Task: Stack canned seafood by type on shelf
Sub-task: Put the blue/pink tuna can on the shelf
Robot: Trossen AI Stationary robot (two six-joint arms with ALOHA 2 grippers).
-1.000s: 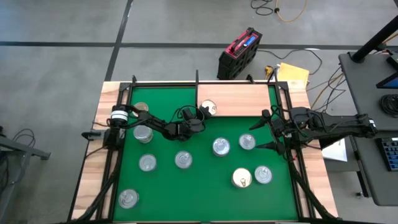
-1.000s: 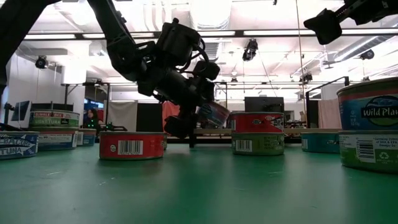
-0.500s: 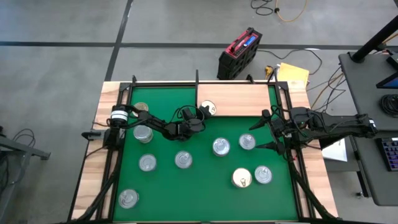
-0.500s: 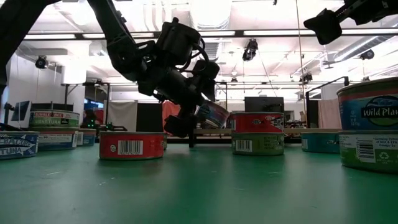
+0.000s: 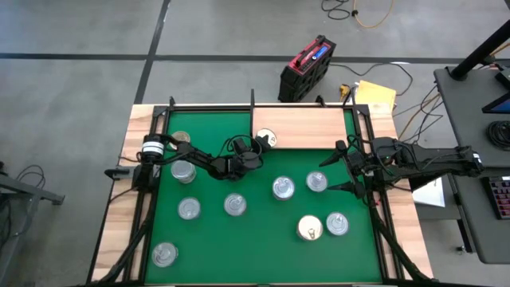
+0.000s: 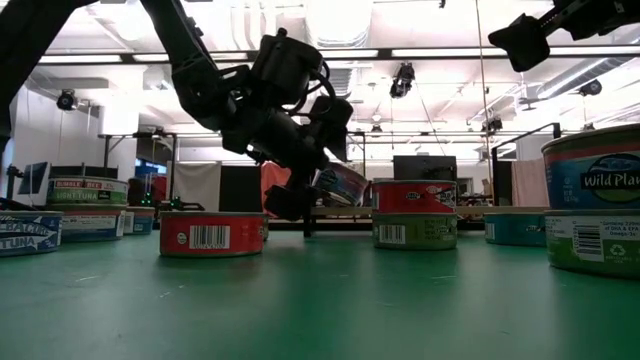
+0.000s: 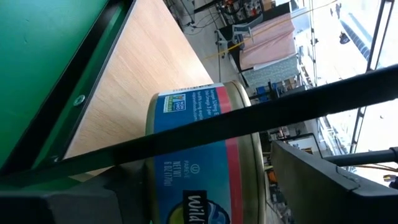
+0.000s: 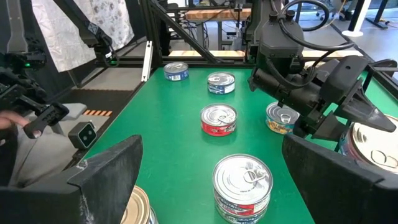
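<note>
The high view looks straight down over the whole mat (image 5: 239, 239). The low view looks level across it from its near edge. The left wrist view sits close on the left arm's can (image 7: 199, 155); the right looks across the mat at other cans.

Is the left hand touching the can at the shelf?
Yes. The left wrist view shows the can inside the left hand, partly behind a dark bar; the low view shows it tilted at the hand.
</note>
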